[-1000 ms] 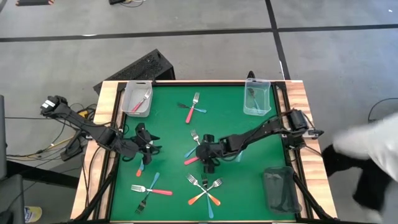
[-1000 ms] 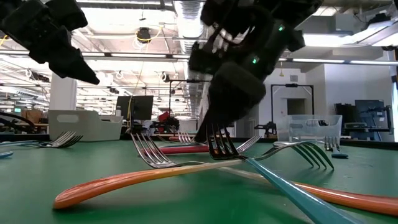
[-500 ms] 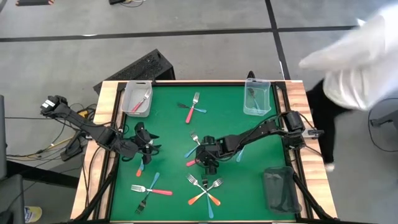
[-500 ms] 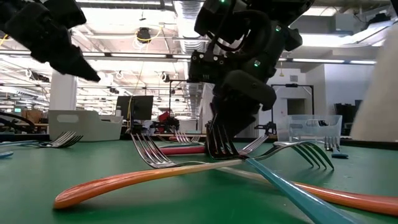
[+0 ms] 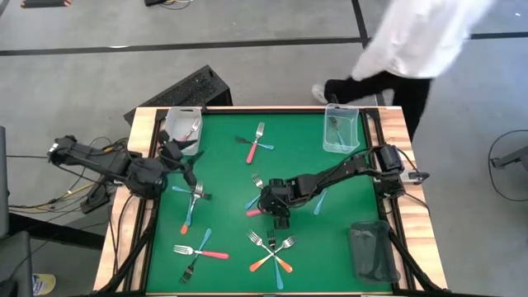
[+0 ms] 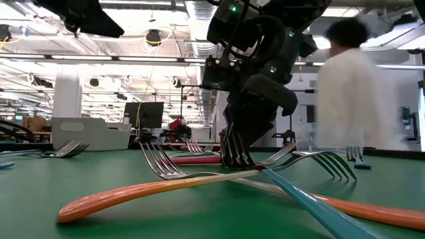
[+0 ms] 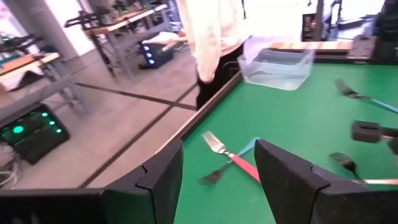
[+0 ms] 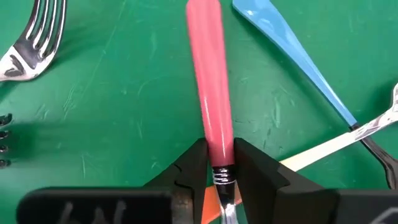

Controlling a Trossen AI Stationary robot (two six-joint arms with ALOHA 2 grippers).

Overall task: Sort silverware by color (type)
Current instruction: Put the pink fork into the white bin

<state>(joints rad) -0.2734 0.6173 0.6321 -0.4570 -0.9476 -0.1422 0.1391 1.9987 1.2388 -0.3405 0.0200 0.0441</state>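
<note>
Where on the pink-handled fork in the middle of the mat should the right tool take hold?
At the neck, where the pink handle meets the metal shank, coming straight down from above. The pink-handled fork lies flat, and the right tool already straddles that narrow spot, one finger on each side. It also lies clear of the blue-handled fork beside it.

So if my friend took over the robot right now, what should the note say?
Right gripper: down at mid-table, closing on a pink fork, not lifted yet.
Left gripper: open, empty, raised near the left clear bin.
Sorted: one pink fork in the left bin; the right clear bin holds something dark that I can't identify. The dark bin looks empty.
Left on the mat: a crossed pair at the back, a blue fork on the left, a few at the front left, a front pile, and blue ones beside the right gripper.
Next: probably carry the pink fork to the left bin.
</note>
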